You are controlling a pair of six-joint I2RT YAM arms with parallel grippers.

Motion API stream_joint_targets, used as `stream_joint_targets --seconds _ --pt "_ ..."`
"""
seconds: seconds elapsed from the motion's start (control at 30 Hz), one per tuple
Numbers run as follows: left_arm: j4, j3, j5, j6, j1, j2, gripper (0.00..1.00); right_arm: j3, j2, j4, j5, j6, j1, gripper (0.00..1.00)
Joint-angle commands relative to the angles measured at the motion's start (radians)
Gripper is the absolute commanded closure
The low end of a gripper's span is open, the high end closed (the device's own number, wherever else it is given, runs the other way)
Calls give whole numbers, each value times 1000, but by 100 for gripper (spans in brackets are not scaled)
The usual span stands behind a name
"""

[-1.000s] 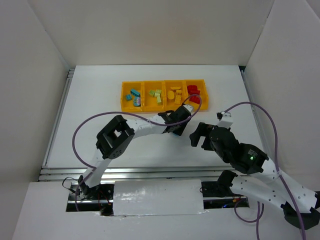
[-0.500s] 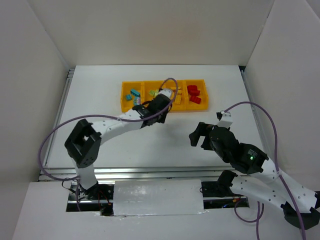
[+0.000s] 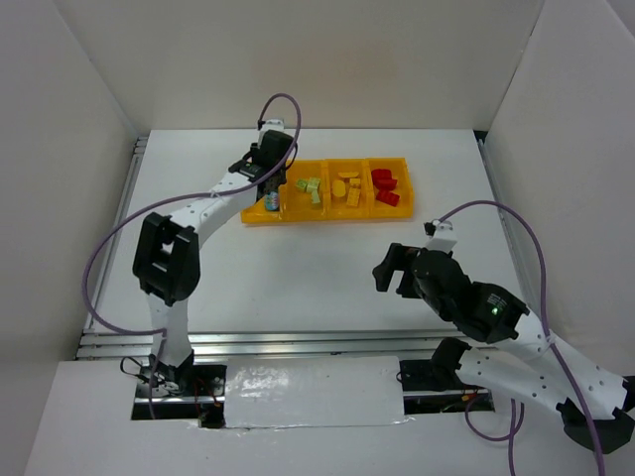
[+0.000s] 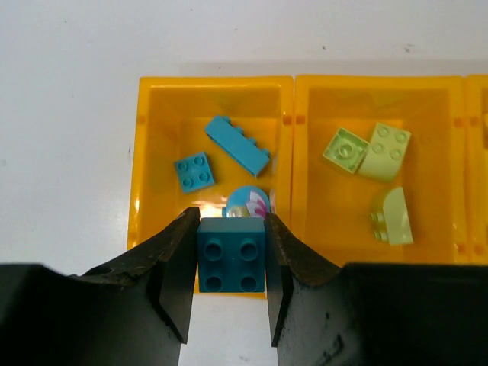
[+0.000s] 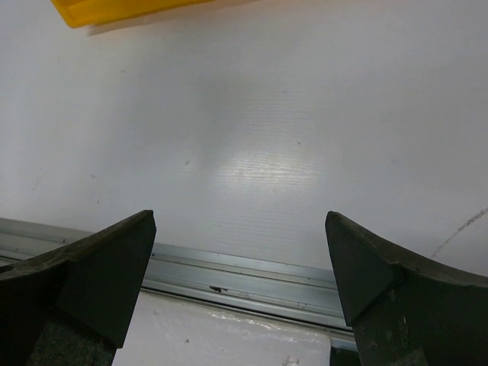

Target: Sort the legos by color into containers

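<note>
My left gripper [image 3: 266, 177] is shut on a dark cyan-blue square lego [image 4: 231, 263] and holds it over the near edge of the leftmost compartment of the orange-yellow tray [image 3: 342, 216]. In the left wrist view that compartment [image 4: 156, 137] holds a long blue brick [image 4: 236, 145], a small square blue brick [image 4: 193, 171] and a rounded printed blue piece [image 4: 248, 202]. The compartment to its right holds three pale green bricks [image 4: 387, 152]. Yellow bricks [image 3: 347, 188] and red bricks [image 3: 385, 186] lie in the two right compartments. My right gripper [image 3: 389, 268] is open and empty, over bare table.
White walls close in the table on the left, back and right. A metal rail [image 5: 244, 271] runs along the table's near edge under the right gripper. The left arm's purple cable [image 3: 109, 248] loops over the table's left side.
My left arm has swung from the table's middle up and left to the tray's left end, carrying the blue lego. The right arm has barely moved.
</note>
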Motion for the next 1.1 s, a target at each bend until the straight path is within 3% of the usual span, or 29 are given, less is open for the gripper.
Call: stream_joint_targets --seconds 0.0,0.03,0.1,0.13,0.17,0.4,0.53,0.73,0.9,1.07 --pt "-42 114 -67 40 18 94 67 1 10 49 -1 -18 -4 0" --pt "-64 140 -78 29 22 138 62 3 16 49 -4 -17 -3 0" --pt "-107 191 -85 2 38 168 38 4 22 49 -4 -20 -3 0" --pt "-105 181 -85 -9 42 166 12 4 27 50 -5 -23 -3 0" --pt "-102 172 -93 -23 47 162 2 6 27 55 -8 -27 -4 0" --pt "-89 41 -105 -86 51 -8 1 38 45 43 4 -32 -4 0" --pt "4 -81 -110 -55 56 -96 0 46 39 47 -2 -32 -3 0" --pt "58 -59 -24 -27 74 -27 2 50 52 36 1 -23 -4 0" --pt "0 -17 13 -72 96 12 3 49 53 26 4 -26 -4 0" --pt "-46 -146 59 -142 87 -204 2 72 45 15 33 -35 -3 0"
